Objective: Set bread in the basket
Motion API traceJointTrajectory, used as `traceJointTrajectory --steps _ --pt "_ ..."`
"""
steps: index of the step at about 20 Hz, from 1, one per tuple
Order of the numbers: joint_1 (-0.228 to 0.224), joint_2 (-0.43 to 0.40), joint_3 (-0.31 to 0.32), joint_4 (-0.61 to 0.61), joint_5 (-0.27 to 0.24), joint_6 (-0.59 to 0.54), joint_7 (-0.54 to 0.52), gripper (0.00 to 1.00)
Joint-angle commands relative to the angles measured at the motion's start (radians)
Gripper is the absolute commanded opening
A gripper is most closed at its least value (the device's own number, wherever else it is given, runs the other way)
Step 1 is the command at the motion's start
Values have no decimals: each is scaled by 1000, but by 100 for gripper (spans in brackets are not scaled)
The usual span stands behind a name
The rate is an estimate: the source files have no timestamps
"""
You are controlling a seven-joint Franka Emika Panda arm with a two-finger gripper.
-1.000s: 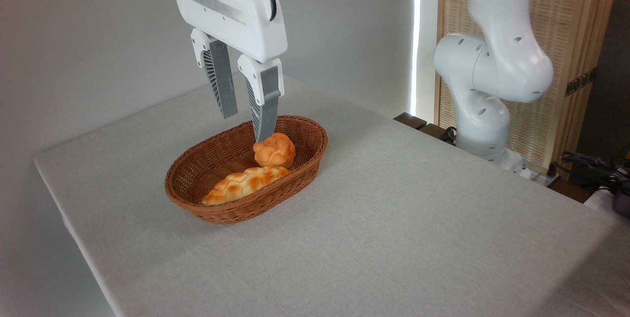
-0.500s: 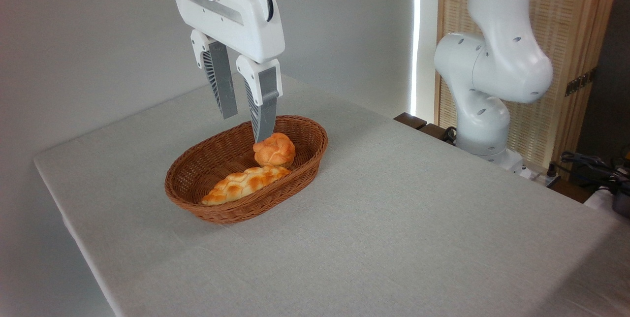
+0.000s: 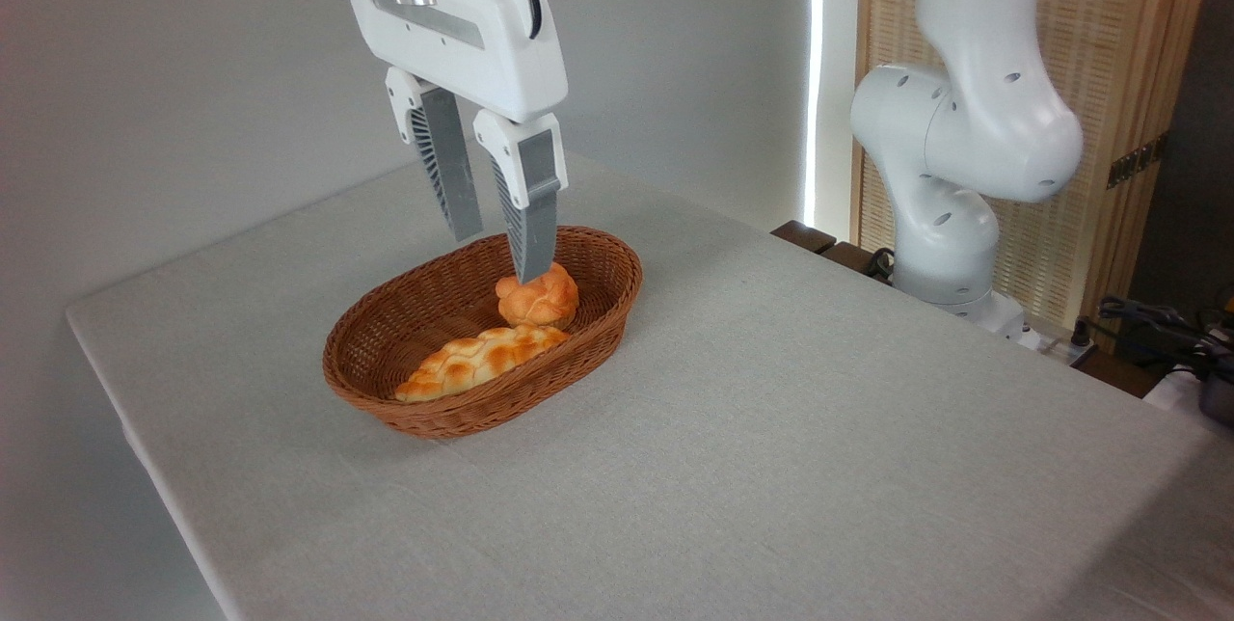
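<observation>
Since the earlier frames the white two-finger gripper [image 3: 498, 257] has been shifted slightly to the right, while everything beneath it has been left where it lay. Its grey ribbed fingers [image 3: 533, 216] are spread apart with an empty gap between them, and nothing is held.

Just below the tip of the nearer finger, the small round orange-golden bun with a knotted top [image 3: 537, 301] is seen resting on the floor of the oval brown woven wicker basket [image 3: 598, 259]; whether the fingertip touches the bun cannot be told from this view. Below and to the left of the fingers, a long braided golden loaf [image 3: 478, 361] is laid along the basket's near side, touching the bun. The basket is set on a table covered with pale grey cloth [image 3: 771, 447].

The placing is judged to be done, the bun being inside and released; only the withdrawal of the arm appears to be left.

The hand is held nearly vertical, fingers pointed down and tilted slightly, hung from a wrist at the top edge. The white arm's base and lower joints [image 3: 964, 139] are stood well to the right, beyond the table edge.
</observation>
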Motion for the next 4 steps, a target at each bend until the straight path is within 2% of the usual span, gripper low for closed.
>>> traceJointTrajectory --steps 1,4 --pt "-16 2 17 8 13 -56 7 100" --pt "-14 2 15 9 12 -45 7 100"
